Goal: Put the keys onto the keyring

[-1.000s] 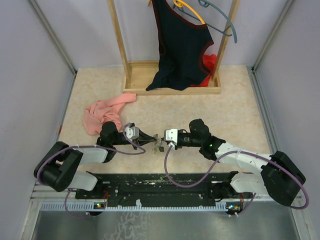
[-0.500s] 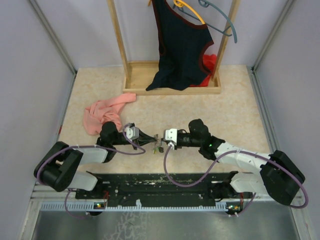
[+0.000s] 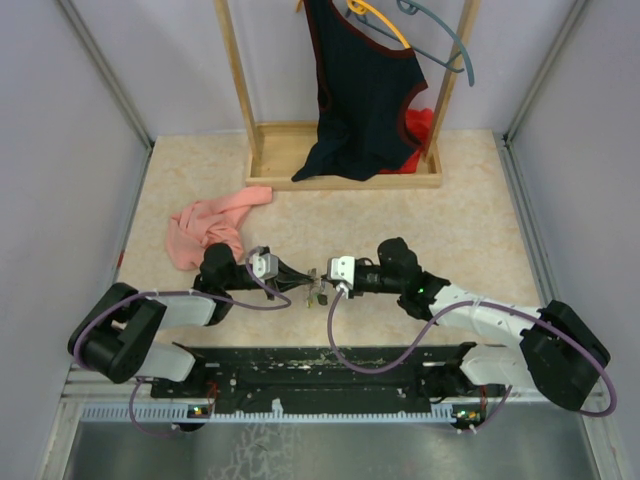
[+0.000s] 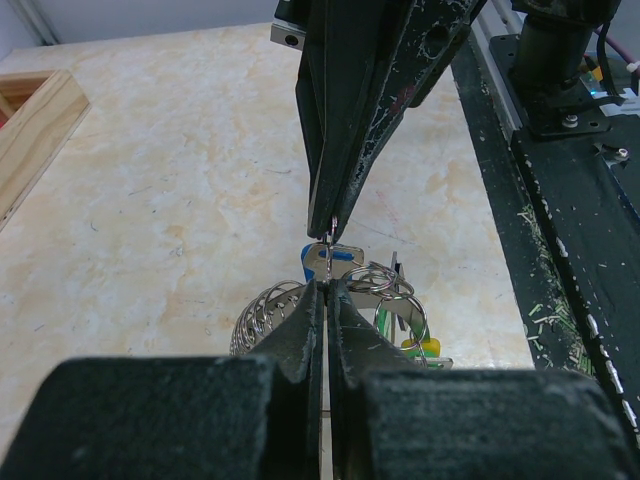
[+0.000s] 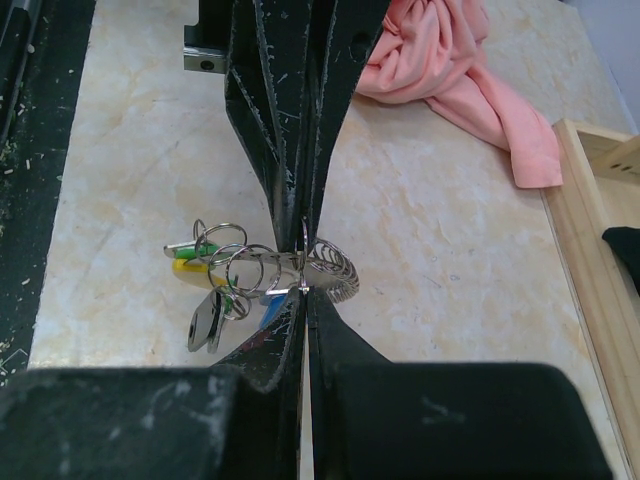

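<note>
Nothing visible has moved since a second ago: both arms are still tip to tip over the near middle of the table (image 3: pixel 470 220). The keyring (image 5: pixel 250 258) hangs between the two sets of tips as a bundle of thin grey wire loops with a coiled stretch and a yellow piece at one end, held well above the tabletop. The keys (image 5: pixel 205 325) dangle from it: a plain grey one, a blue-headed one and green bits beside the yellow. The left gripper (image 4: pixel 325 288) is fully closed, its tips pinching a thin upright strand of the ring's wire. The right gripper (image 5: pixel 303 298) is likewise clamped shut on wire of the same bundle, right by the blue key head; which loop each one has cannot be told. Behind the left arm lies a crumpled pink cloth (image 3: pixel 205 232), and further back stands a wooden rack (image 3: pixel 262 158) with a dark top (image 3: pixel 360 90) hanging on it
</note>
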`<state>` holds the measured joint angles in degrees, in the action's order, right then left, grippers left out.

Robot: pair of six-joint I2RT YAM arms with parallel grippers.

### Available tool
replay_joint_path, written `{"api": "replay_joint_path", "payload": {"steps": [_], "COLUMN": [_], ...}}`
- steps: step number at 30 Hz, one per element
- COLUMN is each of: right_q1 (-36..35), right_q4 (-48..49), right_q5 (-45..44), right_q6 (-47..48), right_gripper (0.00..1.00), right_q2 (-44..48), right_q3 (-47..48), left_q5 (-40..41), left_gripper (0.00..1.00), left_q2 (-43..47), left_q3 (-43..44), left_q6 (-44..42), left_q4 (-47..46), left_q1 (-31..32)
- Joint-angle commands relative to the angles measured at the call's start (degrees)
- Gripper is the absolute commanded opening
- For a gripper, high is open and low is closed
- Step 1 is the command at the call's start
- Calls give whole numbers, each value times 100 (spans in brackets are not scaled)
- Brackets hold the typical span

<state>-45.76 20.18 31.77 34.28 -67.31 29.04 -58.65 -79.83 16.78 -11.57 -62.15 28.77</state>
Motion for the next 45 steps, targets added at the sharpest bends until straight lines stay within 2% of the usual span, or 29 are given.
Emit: {"api": "replay_joint_path", "payload": {"steps": [1,21,33,45], "right_q1": [-74,-197,-197,-197], "right_q4": [290,-37,-85,-927], "right_q5": [134,139,161,-36], "right_q6": [-62,-293,-299,-38], "right_gripper": [0,0,0,0], "right_q2": [-27,-241,-256,-42], "right_q3": [312,632,735,982], "left_q5": [-181,58,637,1003], "left_gripper": [1,1,1,1], "left_q2": [-32,70,399,791], "left_q3": [87,124,320,322], "left_q6": [30,-59,-756,-1063], "left_q4": [-157,73,1202,1716], "left_q1": [32,115,399,488]}}
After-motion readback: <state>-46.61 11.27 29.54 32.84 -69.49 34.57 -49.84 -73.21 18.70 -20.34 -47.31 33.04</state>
